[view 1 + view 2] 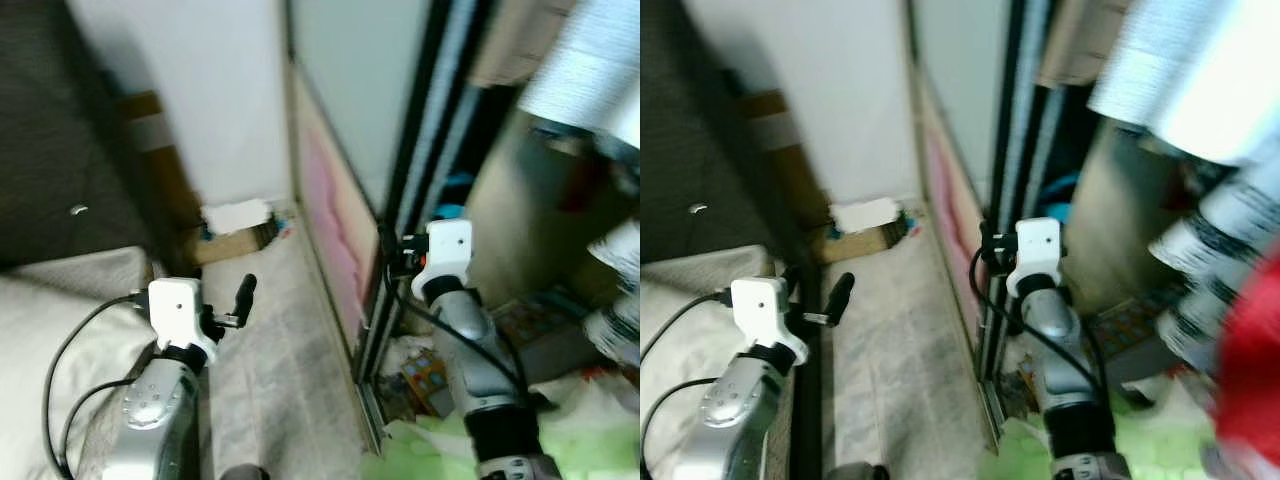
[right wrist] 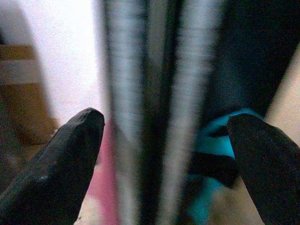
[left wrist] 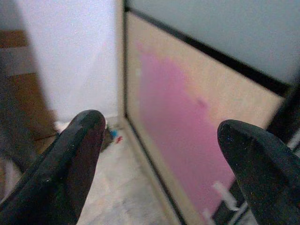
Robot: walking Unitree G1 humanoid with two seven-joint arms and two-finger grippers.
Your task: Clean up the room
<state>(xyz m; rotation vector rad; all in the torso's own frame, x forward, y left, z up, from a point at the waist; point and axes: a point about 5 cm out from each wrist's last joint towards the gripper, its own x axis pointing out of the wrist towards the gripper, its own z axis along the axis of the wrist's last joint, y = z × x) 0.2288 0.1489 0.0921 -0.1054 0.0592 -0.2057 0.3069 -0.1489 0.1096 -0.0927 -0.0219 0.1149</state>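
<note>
Two silver arms rise at the bottom of the head views, each ending in a white wrist block with black cables. Both claws stand spread wide with nothing between the fingers: the left gripper [image 3: 157,154] hangs over a pale, faintly veined floor [image 1: 270,350], and the right gripper [image 2: 164,159] points at the edge of a sliding door [image 1: 345,200].

Ahead of the left claw the door's lower panel is smooth tan board with a large pink patch; its upper panel is flat grey, framed in black. Straight ahead of the right claw run the door's blurred grey and black upright rails, with one turquoise object [image 2: 220,136] just beyond them in the dark opening.

Beyond the left claw, against a white wall [image 1: 210,100], lies one brown cardboard box [image 1: 235,235] with a white sheet on top. Behind and outside that claw sits one pale cushioned seat [image 1: 60,320].

Clutter for tidying lies near the right arm: a colourful patterned box [image 1: 430,375], a second flat box [image 1: 540,325] and a light green cloth [image 1: 440,450]. Any printing is too blurred to read.
</note>
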